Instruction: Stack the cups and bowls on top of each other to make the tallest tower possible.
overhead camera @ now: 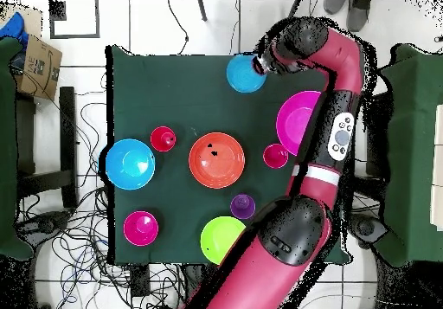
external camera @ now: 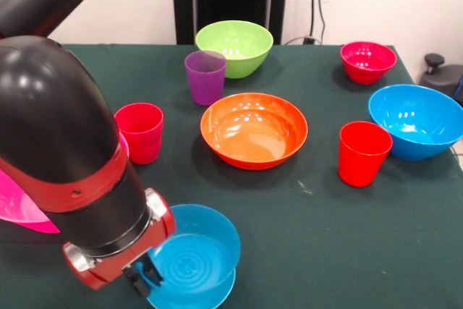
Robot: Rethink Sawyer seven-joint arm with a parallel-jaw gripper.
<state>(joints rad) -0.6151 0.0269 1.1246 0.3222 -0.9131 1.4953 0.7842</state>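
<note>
At the table's [external camera: 304, 251] near edge in the front view, the gripper [external camera: 147, 274] sits at the rim of a small blue bowl [external camera: 197, 255], which appears to rest on a second blue piece under it (two rims show, one below the other). The jaws are closed on that rim; the arm's [external camera: 65, 164] red and black wrist hides most of them.

Landmark: orange bowl [external camera: 254, 129], upright, empty, mid-table.
- Purple cup [external camera: 205, 77]: just beyond the orange bowl, to its left, upright, standing alone on the cloth.
- Lime green bowl [external camera: 234, 48]: beyond the purple cup, nearly touching it.
- Red cup [external camera: 139, 132]: left of the orange bowl, apart from it.
- Second red cup [external camera: 364, 153]: right of the orange bowl, near it.
- Large blue bowl [external camera: 417, 121]: further right, behind that cup.
- Small red-magenta bowl [external camera: 368, 61]: far right, well beyond the orange bowl.
- Large pink bowl [external camera: 22, 211]: far left, mostly hidden by the arm (overhead view shows more of it).

No piece rests on the orange bowl.
</note>
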